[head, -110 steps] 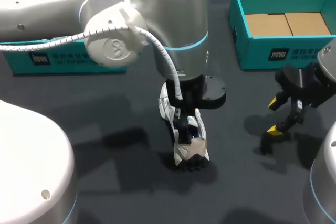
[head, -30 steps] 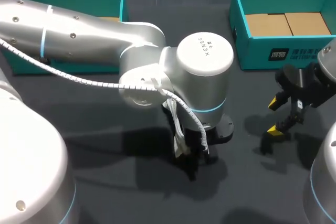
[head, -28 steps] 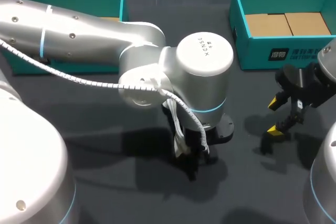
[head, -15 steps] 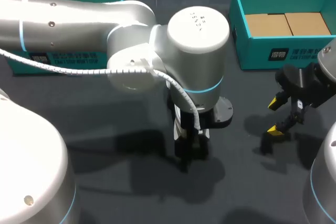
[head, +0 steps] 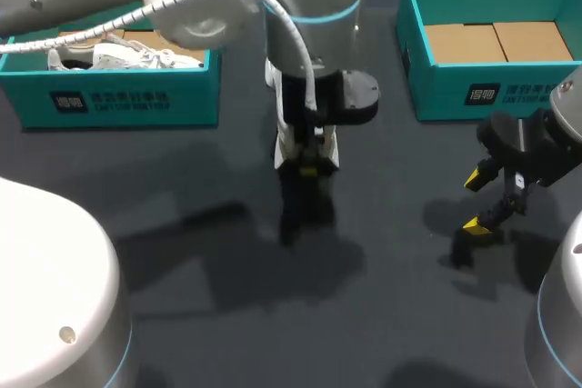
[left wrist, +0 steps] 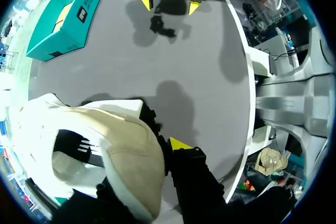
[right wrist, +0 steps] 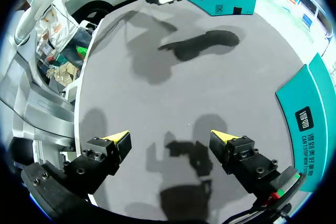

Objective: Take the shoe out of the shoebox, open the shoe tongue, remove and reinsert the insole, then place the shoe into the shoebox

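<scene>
Raised off the dark grey table (head: 391,333) since half a second ago, the white fabric sneaker (head: 286,147) now hangs from the left gripper (head: 307,168), which has swung back toward the boxes. Its fingers are clamped on the sneaker's side wall beside the beige inner lining (left wrist: 131,166), one yellow tip outside and the other hidden. The right gripper (head: 475,202) hovers well off to the side, fingers spread, holding nothing. I judge the last step is in hand: boxing the shoe. Beyond the hand to its left, an open teal cardboard shoebox (head: 109,102) already holds another white shoe (head: 127,54); to its right, a second teal box (head: 455,88) holds none. Next, the sneaker must clear a box wall, then be lowered and released.
</scene>
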